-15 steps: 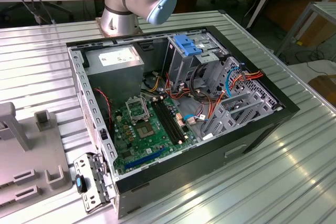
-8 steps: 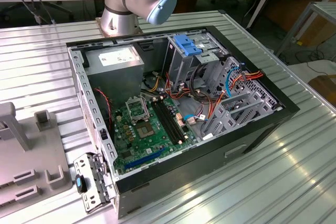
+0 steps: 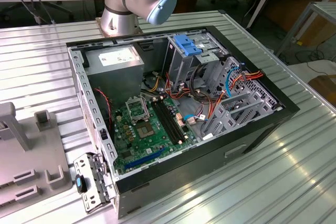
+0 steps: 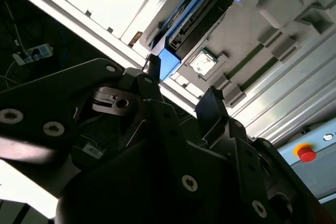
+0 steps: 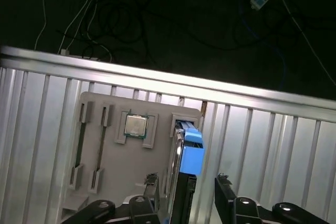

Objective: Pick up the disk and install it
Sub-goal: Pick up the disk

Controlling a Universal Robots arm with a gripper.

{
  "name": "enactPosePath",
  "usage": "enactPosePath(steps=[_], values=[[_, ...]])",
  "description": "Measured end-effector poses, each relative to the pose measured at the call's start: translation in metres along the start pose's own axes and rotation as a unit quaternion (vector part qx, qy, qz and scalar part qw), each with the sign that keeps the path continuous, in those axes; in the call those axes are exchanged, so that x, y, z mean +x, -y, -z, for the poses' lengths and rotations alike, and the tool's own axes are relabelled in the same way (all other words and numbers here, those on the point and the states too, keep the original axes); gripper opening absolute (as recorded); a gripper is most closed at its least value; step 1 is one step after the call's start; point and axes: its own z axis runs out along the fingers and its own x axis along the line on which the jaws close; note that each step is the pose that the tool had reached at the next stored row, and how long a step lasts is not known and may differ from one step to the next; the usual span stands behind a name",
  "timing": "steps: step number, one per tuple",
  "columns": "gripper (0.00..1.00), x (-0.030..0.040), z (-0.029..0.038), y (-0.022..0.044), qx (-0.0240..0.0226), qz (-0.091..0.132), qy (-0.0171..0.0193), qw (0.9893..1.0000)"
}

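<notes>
From the exterior view, looked down at a slant, from middling distance, onto the open computer case (image 3: 178,103) and the ribbed table (image 3: 294,171) under it. From the first wrist view, gazed along the gripper (image 5: 187,179) down to the grey plate (image 5: 134,171), fairly near. From the second wrist view, faced the same plate past the gripper body. Shared between both: plate, disk (image 5: 191,153), table edge.

— Any writing you can read?
— None. The label (image 3: 118,54) on the power supply (image 3: 113,69) carries print, but it is too small for me to make out.
</notes>
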Motion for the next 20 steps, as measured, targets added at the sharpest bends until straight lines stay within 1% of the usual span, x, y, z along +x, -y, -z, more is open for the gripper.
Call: enactPosePath(steps=[2,3,5,6,7,9,12,14,15,17,20], values=[[0.55,-0.0003,-0.0019,-0.0007,-0.0002,-0.008,-0.0001,1.0000],[0.55,-0.0006,-0.0042,-0.0025,-0.0003,-0.015,-0.0002,0.9999],[0.55,-0.0008,-0.0069,-0.0036,-0.0002,-0.020,-0.0002,0.9998],[0.55,-0.0011,-0.0102,-0.0047,-0.0004,-0.028,-0.0003,0.9996],[0.55,-0.0013,-0.0120,-0.0059,-0.0004,-0.030,-0.0004,0.9996],[0.55,-0.0016,-0.0160,-0.0078,-0.0004,-0.033,-0.0004,0.9995],[0.55,-0.0018,-0.0219,-0.0087,-0.0005,-0.034,-0.0004,0.9994],[0.55,-0.0020,-0.0278,-0.0094,-0.0005,-0.035,-0.0004,0.9994],[0.55,-0.0020,-0.0295,-0.0098,-0.0004,-0.035,-0.0004,0.9994],[0.55,-0.0022,-0.0361,-0.0106,-0.0004,-0.038,-0.0005,0.9993],[0.55,-0.0024,-0.0423,-0.0108,-0.0005,-0.045,-0.0006,0.9990]])
